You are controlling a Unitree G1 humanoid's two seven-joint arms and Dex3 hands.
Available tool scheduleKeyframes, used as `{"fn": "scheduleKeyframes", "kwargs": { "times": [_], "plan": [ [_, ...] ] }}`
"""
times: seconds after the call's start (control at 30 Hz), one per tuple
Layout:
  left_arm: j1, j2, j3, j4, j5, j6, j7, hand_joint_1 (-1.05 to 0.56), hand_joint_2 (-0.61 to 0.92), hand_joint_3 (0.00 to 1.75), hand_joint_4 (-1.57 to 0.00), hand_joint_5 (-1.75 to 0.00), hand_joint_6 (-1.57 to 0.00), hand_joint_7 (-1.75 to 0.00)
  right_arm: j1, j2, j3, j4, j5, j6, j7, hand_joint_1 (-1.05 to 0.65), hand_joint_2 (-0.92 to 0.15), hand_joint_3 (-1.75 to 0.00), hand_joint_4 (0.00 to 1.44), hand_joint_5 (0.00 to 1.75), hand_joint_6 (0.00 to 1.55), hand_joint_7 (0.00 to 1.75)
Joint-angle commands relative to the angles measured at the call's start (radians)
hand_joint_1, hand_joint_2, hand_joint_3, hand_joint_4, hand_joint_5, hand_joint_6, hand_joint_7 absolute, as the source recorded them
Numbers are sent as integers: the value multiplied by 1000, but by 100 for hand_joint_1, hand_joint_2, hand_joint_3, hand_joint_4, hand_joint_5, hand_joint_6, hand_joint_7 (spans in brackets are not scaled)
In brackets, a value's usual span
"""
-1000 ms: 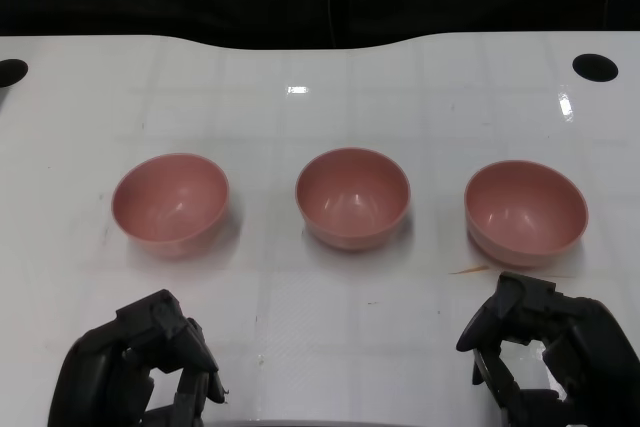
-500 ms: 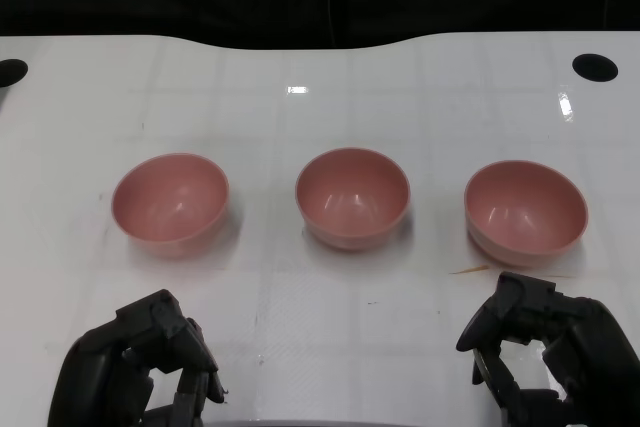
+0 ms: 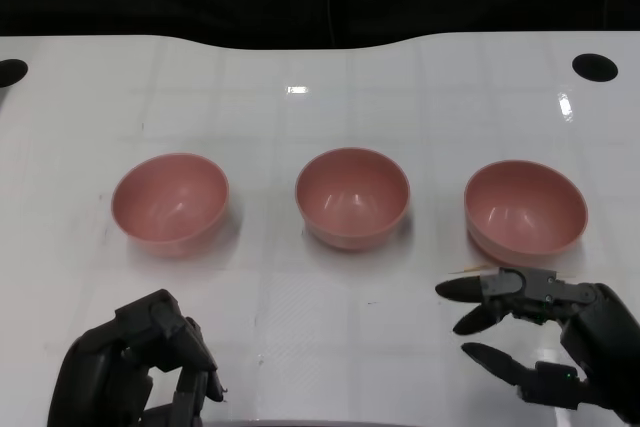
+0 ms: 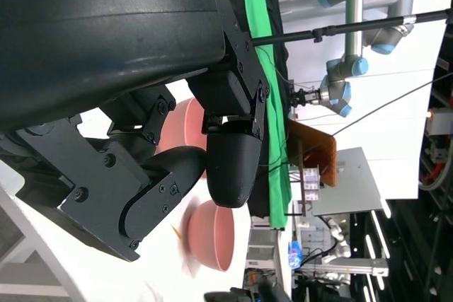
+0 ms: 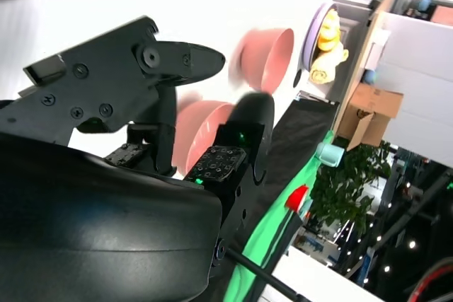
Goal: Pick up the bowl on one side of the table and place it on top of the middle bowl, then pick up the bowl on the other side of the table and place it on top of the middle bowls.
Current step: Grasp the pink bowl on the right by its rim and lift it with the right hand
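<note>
Glossy white table (image 3: 320, 77) — three round pink bowls (image 3: 352, 197).

No words, numbers or brand marks can be read anywhere. The views show no legible label or sign.

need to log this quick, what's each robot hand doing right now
Left robot hand: closed, fingers curled in, holding nothing.
Right robot hand: open, fingers spread, holding nothing, near the right bowl.
</note>
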Motion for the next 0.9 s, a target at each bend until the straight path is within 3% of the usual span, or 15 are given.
{"fn": "scheduleKeyframes", "kwargs": {
  "times": [0.03,0.27,0.43,0.73,0.9],
  "plan": [
    [-1,4,8,2,-4,-14,-2,-11,39,135,-90,-165,-88,-140,-13,-44,-26,-38,-62,2,-29,-49,-84,-4,36,68,52,1],
    [-12,-1,8,12,-6,-27,-4,-10,39,135,-89,-165,-87,-140,-48,-99,-67,-106,-272,45,-131,-62,-85,-1,23,62,40,0],
    [-8,1,7,5,-2,-22,0,-8,39,137,-89,-166,-87,-140,-85,-139,-69,-158,-440,147,-177,-64,-84,0,18,61,35,0],
    [-7,8,17,0,-9,-18,-4,-9,40,135,-88,-166,-85,-142,-163,-168,-11,-127,-643,251,-250,-70,-84,0,8,63,29,0],
    [-5,5,17,-9,-10,-6,2,-9,40,135,-88,-164,-86,-140,-217,-175,30,-73,-707,286,-283,-65,-82,0,6,64,31,1]
  ]
}}
